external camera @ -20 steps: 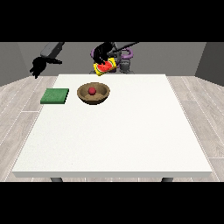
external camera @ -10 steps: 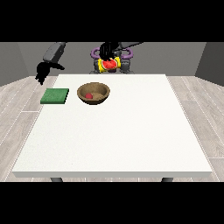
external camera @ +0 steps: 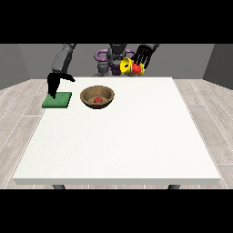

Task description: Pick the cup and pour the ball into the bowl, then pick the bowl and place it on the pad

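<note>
Fingers of the hand at the view's right [external camera: 144,55] curl round the tipped yellow-and-red cup [external camera: 130,68]. The hand at the view's left [external camera: 55,82] hangs with fingers pointing down over the green pad [external camera: 58,100]. Beside it, the wooden bowl [external camera: 97,97] holds the red ball [external camera: 97,99], with nothing between them.

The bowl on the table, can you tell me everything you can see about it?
The bowl is round and brown and looks wooden, with a darker inside. It stands upright on the white table, near the far edge. A small red ball lies in its bottom. A green pad lies beside it toward the view's left, apart from it. No hand touches the bowl.
</note>
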